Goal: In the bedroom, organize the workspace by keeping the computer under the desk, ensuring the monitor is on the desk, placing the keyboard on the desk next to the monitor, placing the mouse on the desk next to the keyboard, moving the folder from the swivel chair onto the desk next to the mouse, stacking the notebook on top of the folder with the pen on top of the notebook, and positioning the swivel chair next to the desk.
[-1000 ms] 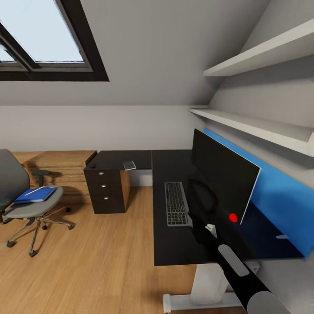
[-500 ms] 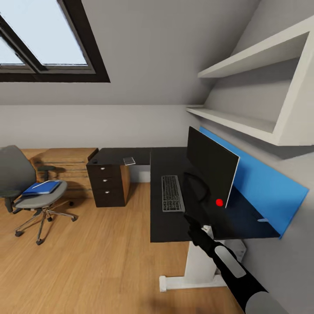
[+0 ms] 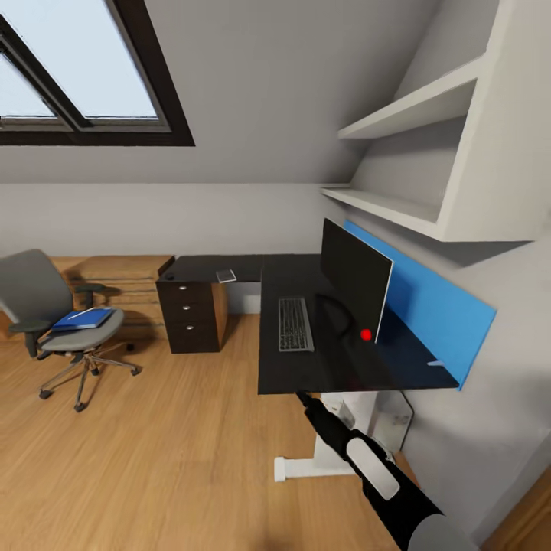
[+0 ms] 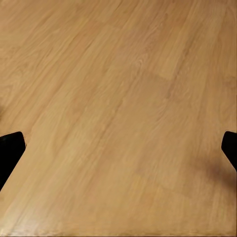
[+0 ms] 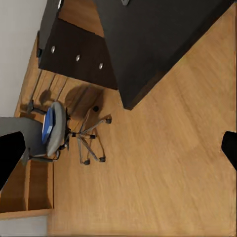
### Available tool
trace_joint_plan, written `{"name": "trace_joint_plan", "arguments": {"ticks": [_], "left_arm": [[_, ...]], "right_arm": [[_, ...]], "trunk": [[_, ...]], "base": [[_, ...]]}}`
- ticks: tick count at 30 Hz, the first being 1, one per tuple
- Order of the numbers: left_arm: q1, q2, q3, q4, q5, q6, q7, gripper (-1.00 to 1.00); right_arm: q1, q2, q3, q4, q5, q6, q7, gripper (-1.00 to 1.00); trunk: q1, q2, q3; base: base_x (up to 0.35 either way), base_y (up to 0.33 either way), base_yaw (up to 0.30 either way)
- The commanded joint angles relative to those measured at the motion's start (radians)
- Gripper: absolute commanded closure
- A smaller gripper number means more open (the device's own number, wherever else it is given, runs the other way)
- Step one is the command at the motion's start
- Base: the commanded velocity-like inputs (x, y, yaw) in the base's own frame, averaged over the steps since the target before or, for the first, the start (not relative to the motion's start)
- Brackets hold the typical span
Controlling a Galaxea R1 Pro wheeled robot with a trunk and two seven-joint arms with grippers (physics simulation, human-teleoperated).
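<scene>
A broad stretch of bare light-wood plank floor [image 3: 168, 451] lies open between the long L-shaped glossy black desk [image 3: 337, 367] and the grey upholstered swivel chair [image 3: 73, 325] on its chrome five-star base, which stands well apart from the desk, near the low light-wood cabinet [image 3: 122, 272]. On the chair seat lies the flat bright blue folder [image 3: 83, 318] with the thin white pen [image 3: 80, 312] on top. On the desk, the slim grey keyboard [image 3: 295, 324] lies just beside the wide flat black monitor [image 3: 353, 277], whose back faces a blue wall panel [image 3: 428, 306]. The black drawer unit [image 3: 190, 315] with round silver knobs closes the desk's far end. Compared with a second ago, the view has pulled back: desk and monitor look smaller and more floor shows. The right gripper [image 3: 302, 396] hangs low off the desk's near edge, its fingers spread and empty in the right wrist view; the left gripper's fingers [image 4: 10, 150] are likewise parted over bare floor.
</scene>
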Motion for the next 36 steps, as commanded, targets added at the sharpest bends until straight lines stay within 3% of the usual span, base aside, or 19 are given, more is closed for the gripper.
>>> {"name": "trace_joint_plan", "arguments": {"ticks": [1, 4, 5, 6, 7, 9, 11, 12, 13, 16, 17, 23, 30, 36], "left_arm": [[0.0, 0.0, -0.002, -0.001, 0.006, -0.002, 0.004, -1.0], [0.0, 0.0, -0.002, -0.001, 0.006, -0.001, 0.004, -1.0], [0.0, 0.0, -0.003, -0.001, 0.006, -0.001, 0.004, -1.0], [0.0, 0.0, -0.003, -0.001, 0.006, -0.001, 0.005, -1.0], [0.0, 0.0, -0.003, -0.001, 0.006, -0.001, 0.005, -1.0], [0.0, 0.0, -0.003, -0.001, 0.006, -0.001, 0.005, -1.0], [0.0, -0.001, -0.003, -0.002, 0.006, -0.002, 0.004, -1.0], [0.0, -0.001, -0.004, -0.002, 0.006, -0.002, 0.003, -1.0], [0.0, -0.001, -0.004, -0.004, 0.006, -0.003, 0.003, -1.0], [0.0, -0.002, -0.005, -0.004, 0.006, -0.003, 0.002, -1.0], [0.0, -0.002, -0.005, -0.004, 0.005, -0.003, 0.002, -1.0], [0.0, -0.004, -0.008, 0.002, 0.006, 0.002, 0.004, -1.0], [0.0, -0.005, -0.009, 0.029, 0.005, 0.007, 0.005, -1.0], [0.0, -0.005, -0.01, 0.041, 0.005, 0.009, 0.005, -1.0]], "right_arm": [[-0.001, 0.014, 0.003, 0.001, 0.051, -0.007, -0.001, -1.0], [-0.001, 0.054, 0.004, 0.012, 0.173, -0.025, -0.002, -1.0], [-0.001, 0.076, 0.006, 0.032, 0.244, -0.035, -0.003, -1.0], [-0.001, 0.087, 0.009, 0.047, 0.282, -0.042, -0.003, -1.0], [-0.001, 0.109, 0.017, 0.086, 0.364, -0.061, -0.003, -1.0], [-0.001, 0.129, 0.027, 0.133, 0.45, -0.09, -0.004, -1.0], [-0.001, 0.166, 0.04, 0.237, 0.622, -0.18, -0.005, -1.0], [0.0, 0.175, 0.042, 0.266, 0.661, -0.206, -0.005, -1.0], [0.0, 0.179, 0.044, 0.328, 0.731, -0.262, -0.004, -1.0], [0.0, 0.179, 0.046, 0.465, 0.822, -0.381, -0.002, -1.0], [0.001, 0.179, 0.046, 0.538, 0.845, -0.44, -0.001, -1.0], [0.004, 0.179, 0.043, 0.752, 0.882, -0.578, 0.003, -1.0], [0.09, 0.179, 0.043, 0.795, 0.894, -0.611, 0.0, -1.0], [0.112, 0.179, 0.044, 0.797, 0.895, -0.615, 0.0, -1.0]], "trunk": [[0.0, -0.001, -0.001], [0.0, -0.001, -0.001], [0.0, -0.001, -0.001], [0.0, -0.001, -0.001], [0.0, -0.001, -0.001], [0.0, -0.001, -0.001], [0.0, -0.001, -0.001], [0.0, -0.001, -0.001], [0.0, -0.001, -0.001], [0.0, -0.001, -0.001], [-0.004, 0.006, 0.002], [-0.027, 0.048, 0.021], [-0.054, 0.097, 0.043], [-0.077, 0.139, 0.062]], "base": [[-0.33, -0.076, 0.0], [-0.33, -0.076, 0.0], [-0.33, -0.076, 0.0], [-0.327, -0.071, 0.0], [-0.307, -0.05, 0.0], [-0.254, -0.036, 0.0], [-0.122, -0.017, 0.0], [-0.076, -0.01, 0.0], [-0.049, -0.007, 0.0], [-0.03, -0.004, 0.0], [-0.013, -0.002, 0.0], [-0.006, -0.001, 0.0], [0.0, 0.0, 0.0], [0.0, 0.0, 0.0]]}}
